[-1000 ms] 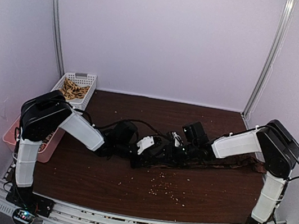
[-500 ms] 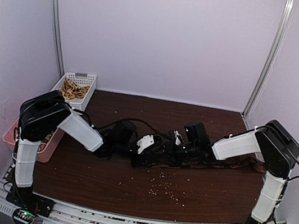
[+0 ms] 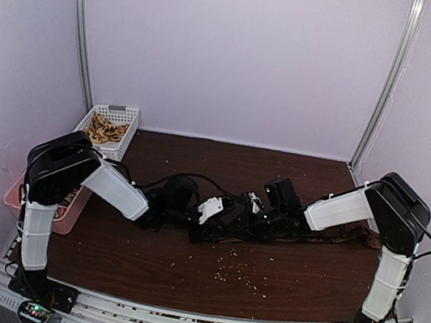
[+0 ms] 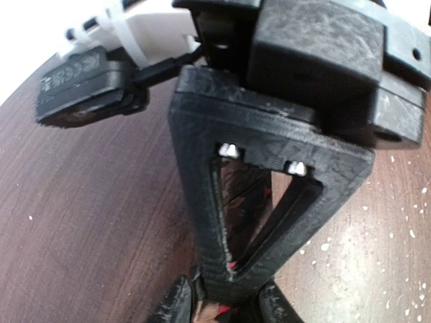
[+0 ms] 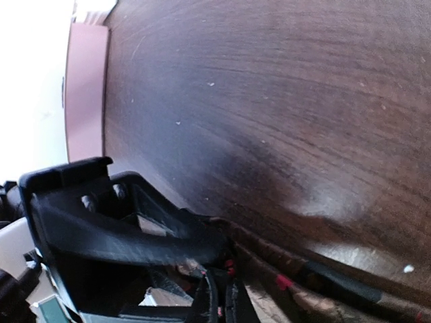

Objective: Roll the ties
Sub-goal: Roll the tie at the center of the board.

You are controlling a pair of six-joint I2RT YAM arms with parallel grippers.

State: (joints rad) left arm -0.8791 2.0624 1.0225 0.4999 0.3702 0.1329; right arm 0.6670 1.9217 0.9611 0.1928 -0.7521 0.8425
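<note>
One brown patterned tie (image 3: 327, 235) lies flat across the table's middle, running right toward the wall. Its left end is bunched where both grippers meet. My right gripper (image 3: 251, 216) comes in from the right, and in its wrist view the right gripper (image 5: 222, 303) is shut, with the tie (image 5: 303, 282) trailing away from its tips. My left gripper (image 3: 229, 219) comes in from the left. In the left wrist view the left gripper (image 4: 229, 311) has its jaws apart, straddling the right gripper's tip and a fold of the tie (image 4: 205, 312) with red flecks.
A white basket (image 3: 117, 108) holding several tan rolled ties stands at the back left corner. A pink tray (image 3: 13, 193) sits at the left edge beside the left arm's base. Pale crumbs (image 3: 239, 272) are scattered in front of the grippers. Black cables loop behind the left gripper.
My right gripper's jaws have closed at the tie's end. My left gripper's jaws have widened a little. Both arms have hardly moved.
</note>
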